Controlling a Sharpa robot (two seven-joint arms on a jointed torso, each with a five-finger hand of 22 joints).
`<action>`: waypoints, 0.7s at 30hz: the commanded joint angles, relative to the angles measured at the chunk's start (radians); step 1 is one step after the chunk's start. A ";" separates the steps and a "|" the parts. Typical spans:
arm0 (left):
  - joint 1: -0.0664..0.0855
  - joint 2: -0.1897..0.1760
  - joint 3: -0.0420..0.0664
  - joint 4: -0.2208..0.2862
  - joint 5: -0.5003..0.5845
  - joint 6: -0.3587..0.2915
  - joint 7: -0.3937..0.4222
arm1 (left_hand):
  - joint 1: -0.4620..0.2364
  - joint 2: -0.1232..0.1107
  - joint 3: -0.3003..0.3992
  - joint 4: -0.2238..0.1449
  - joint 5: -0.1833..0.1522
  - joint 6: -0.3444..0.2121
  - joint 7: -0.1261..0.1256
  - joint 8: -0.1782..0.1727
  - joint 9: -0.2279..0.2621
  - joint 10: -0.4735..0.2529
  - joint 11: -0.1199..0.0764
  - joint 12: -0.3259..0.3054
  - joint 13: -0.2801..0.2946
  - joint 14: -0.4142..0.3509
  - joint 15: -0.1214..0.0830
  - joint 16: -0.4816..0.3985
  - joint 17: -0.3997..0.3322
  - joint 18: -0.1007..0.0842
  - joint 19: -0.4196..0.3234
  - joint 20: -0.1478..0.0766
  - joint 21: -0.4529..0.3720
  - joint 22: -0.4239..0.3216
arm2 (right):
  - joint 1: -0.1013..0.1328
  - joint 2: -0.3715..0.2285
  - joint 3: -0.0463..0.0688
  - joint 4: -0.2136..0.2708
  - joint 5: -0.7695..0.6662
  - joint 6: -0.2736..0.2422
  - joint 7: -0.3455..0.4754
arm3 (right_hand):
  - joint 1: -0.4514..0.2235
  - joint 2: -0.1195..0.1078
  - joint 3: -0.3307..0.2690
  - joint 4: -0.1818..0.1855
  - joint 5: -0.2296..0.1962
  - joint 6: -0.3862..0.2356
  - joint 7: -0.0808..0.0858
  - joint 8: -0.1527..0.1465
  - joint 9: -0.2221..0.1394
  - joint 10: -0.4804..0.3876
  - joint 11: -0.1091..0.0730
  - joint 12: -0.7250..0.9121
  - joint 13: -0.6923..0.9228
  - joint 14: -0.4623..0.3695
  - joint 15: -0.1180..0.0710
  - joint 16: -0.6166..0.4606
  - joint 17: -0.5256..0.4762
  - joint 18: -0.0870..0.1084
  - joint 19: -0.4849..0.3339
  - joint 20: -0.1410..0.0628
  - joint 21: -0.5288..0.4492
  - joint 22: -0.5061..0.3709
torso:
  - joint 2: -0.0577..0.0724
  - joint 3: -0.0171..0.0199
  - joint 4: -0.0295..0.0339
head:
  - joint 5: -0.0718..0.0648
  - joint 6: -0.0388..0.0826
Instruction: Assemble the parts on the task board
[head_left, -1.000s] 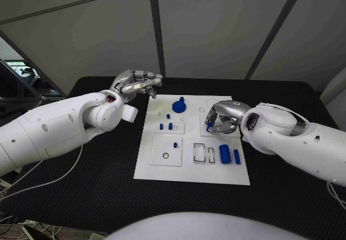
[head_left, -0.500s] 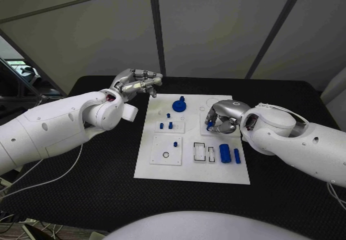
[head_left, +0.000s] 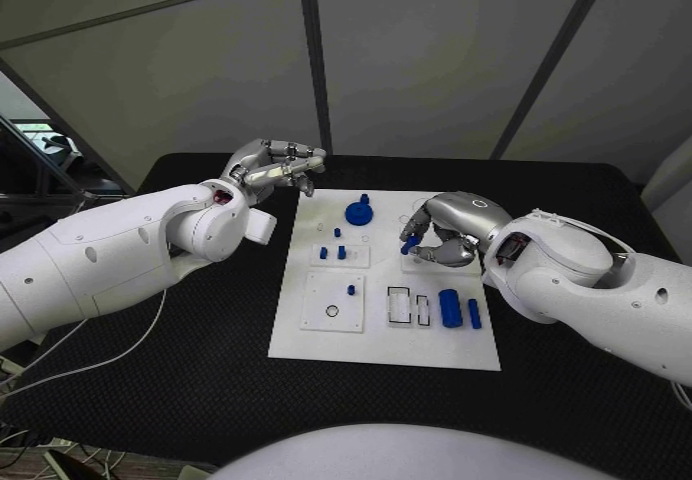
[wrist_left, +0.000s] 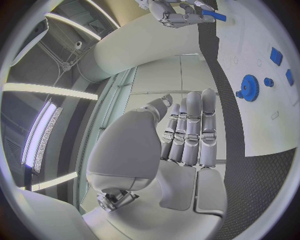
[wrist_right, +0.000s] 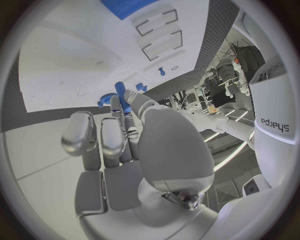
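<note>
While poised over the right half of the white rectangular task board (head_left: 382, 340) at frame centre, right silver hand (head_left: 444, 232) pinches a small blue peg-shaped part (head_left: 413, 242) between thumb and fingertip, other fingers curled alongside; same blue part seen against the fingertips in the right wrist view (wrist_right: 119, 90). Up at upper left of the head frame, just off the board's far left corner and above the black table (head_left: 173, 390), left silver hand (head_left: 274, 165) hangs with fingers held out nearly straight, holding nothing, straight and pressed together in the left wrist view (wrist_left: 187, 135). On the board: round blue gear-shaped part (head_left: 358, 212) near the top edge, two short blue pegs (head_left: 332, 252) standing in a small oblong plate below it, one more tiny blue peg (head_left: 351, 290) in the larger square plate at lower left, and a blue cylinder (head_left: 449, 306) beside a slim blue bar (head_left: 473, 313) at lower right, next to two rectangular slotted frames (head_left: 407, 305).
</note>
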 joint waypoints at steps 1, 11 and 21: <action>0.002 0.001 0.001 0.001 0.004 0.010 0.003 | -0.003 0.007 -0.007 0.001 0.005 -0.007 0.003 0.004 -0.001 -0.008 -0.003 0.006 0.001 -0.006 0.003 -0.006 -0.001 -0.018 -0.001 0.005 -0.002 -0.001 | 0.002 0.004 0.001 0.037 0.010 -0.067 0.020 | 0.006 0.005 0.006 0.001 0.007 0.005 0.001 0.004 0.000 0.008 0.000 -0.002 0.001 0.026 -0.007 0.006 0.002 -0.007 0.008 -0.003 0.005 0.001 | 0.001 -0.0008 -0.0006 | 0.003 0.003; 0.002 0.007 0.001 0.002 0.004 0.011 0.003 | -0.003 0.007 -0.007 0.001 0.005 -0.007 0.003 0.004 -0.001 -0.008 -0.003 0.006 0.001 -0.006 0.003 -0.006 -0.001 -0.018 -0.001 0.005 -0.002 -0.001 | 0.000 0.102 -0.029 0.051 0.024 -0.036 0.056 | 0.005 0.003 0.007 -0.001 0.008 0.005 0.002 0.003 0.000 0.008 0.001 -0.004 0.002 0.026 -0.006 0.004 -0.002 -0.007 0.007 -0.003 0.004 -0.001 | 0.002 -0.0004 0.0031 | 0.017 -0.003; 0.002 0.015 0.001 0.000 0.004 0.013 0.003 | -0.003 0.009 -0.008 0.001 0.005 -0.007 0.003 0.005 -0.001 -0.009 -0.003 0.007 0.001 -0.006 0.003 -0.006 -0.001 -0.018 -0.001 0.005 -0.003 -0.002 | -0.005 0.191 -0.100 0.017 0.019 -0.008 0.087 | 0.003 0.001 0.007 0.000 0.007 0.003 0.003 0.002 -0.001 0.007 0.002 -0.006 0.002 0.025 -0.006 0.003 -0.004 -0.006 0.005 -0.003 0.002 -0.003 | 0.002 -0.0005 0.0002 | 0.043 -0.015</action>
